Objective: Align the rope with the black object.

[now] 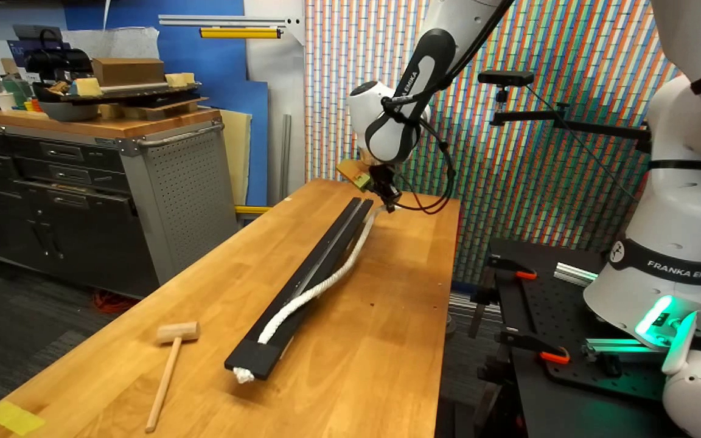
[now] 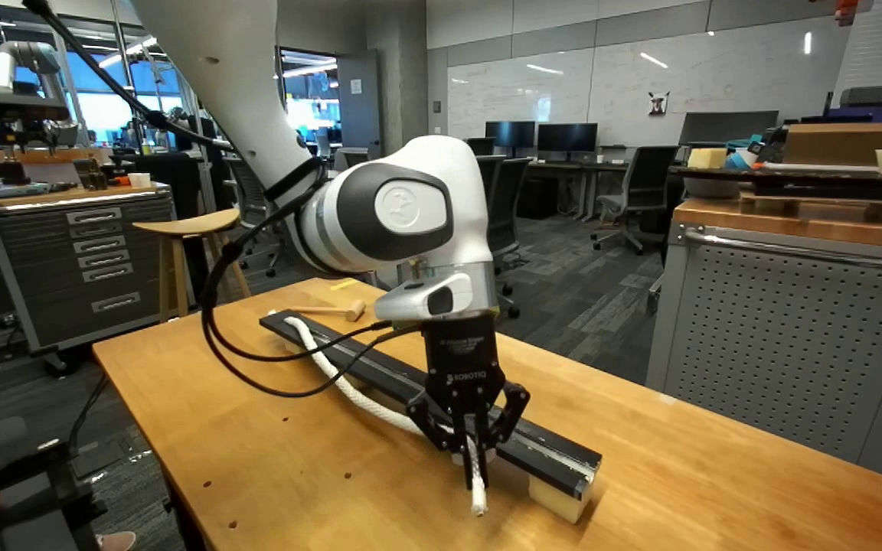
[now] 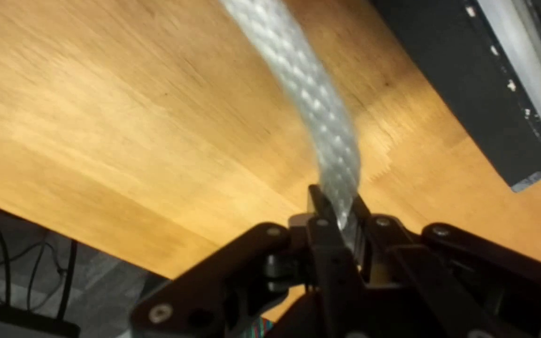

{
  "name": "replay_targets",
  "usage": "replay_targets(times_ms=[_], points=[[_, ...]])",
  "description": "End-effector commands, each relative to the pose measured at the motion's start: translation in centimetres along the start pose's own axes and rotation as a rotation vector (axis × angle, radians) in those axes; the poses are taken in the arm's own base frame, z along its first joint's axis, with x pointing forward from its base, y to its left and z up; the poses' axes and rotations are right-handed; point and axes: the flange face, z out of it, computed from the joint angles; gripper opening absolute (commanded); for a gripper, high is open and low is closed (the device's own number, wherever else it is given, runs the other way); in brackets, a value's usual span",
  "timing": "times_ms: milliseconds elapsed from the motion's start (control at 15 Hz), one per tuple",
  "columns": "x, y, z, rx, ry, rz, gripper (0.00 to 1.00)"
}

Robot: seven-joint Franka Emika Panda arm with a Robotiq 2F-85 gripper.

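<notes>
The gripper [image 2: 475,468] pointed down over the worktop [image 1: 381,359], near the short edge by the coloured wall [image 1: 356,67], with its jaws clamped on the rope [image 1: 331,281] close to one end. The rope's white tip hung below the jaws; whether it touched the wood could not be told.

The black bar [image 1: 320,258] ran lengthwise between the two long edges, with one end toward that same short edge and a pale block [image 2: 558,501] beneath it. At the bar's opposite end the rope passed under a black strip [image 1: 254,354], and a frayed white tip came out beyond. From the strip the rope lay over the bar for a stretch, then bowed off its side toward the long edge nearest the robot's base [image 1: 673,231], curving where the bar ran straight. Whether the middle of that bow rested on the worktop or hung above it was unclear. The clamped part was just beside the bar, on the same side; in the wrist view bare wood showed between the rope and the bar's end corner.

A wooden mallet [image 1: 171,359] lay between the bar and the long edge nearest the grey cabinet [image 1: 183,176], touching neither. Yellow tape [image 1: 14,417] was on the worktop by the corner where that long edge met the other short edge; both exterior views showed it.
</notes>
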Motion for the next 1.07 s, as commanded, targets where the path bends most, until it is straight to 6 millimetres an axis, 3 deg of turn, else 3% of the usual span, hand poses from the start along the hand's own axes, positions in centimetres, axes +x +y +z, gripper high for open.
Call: replay_targets(times_ms=[0, 333, 733, 1000], points=[[0.2, -2.6, -3.4, 0.053, 0.183, -0.087, 0.03], [0.0, -5.6, -6.7, 0.159, 0.381, -0.219, 0.03], [-4.9, -6.7, -7.9, 0.285, 0.426, -0.393, 0.03], [-6.8, -7.5, -7.4, 0.326, 0.468, -0.452, 0.03]])
